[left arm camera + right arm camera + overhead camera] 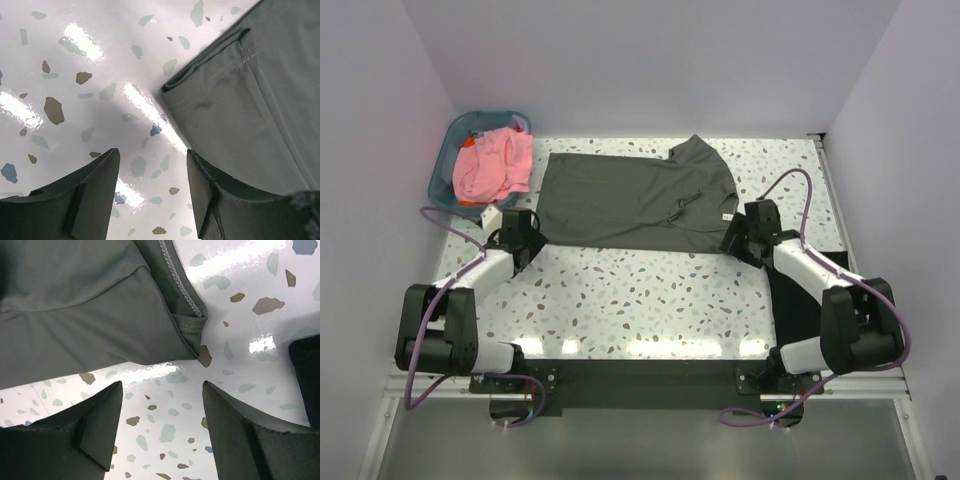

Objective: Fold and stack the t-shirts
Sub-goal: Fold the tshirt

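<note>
Currently: speckled desk (pixel 650 300) beneath left claw (pixel 152 190) and right claw (pixel 160 430). Flat, part-folded olive-grey t-shirt (pixel 630 200) stretched between them, one corner just ahead of each. Beyond left claw, teal basket (pixel 455 140) holding pink t-shirt (pixel 495 165). Both claws spread, gripping nothing.

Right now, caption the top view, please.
Left hand and right hand, open, flank the olive-grey t-shirt; pink shirt in basket.

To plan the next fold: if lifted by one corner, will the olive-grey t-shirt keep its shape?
Probably not: the olive-grey t-shirt lies limp with soft creases, so it would likely drape and unfold. It looks thin, so probably light. On the glossy table, a push may bunch it rather than slide it whole.
</note>
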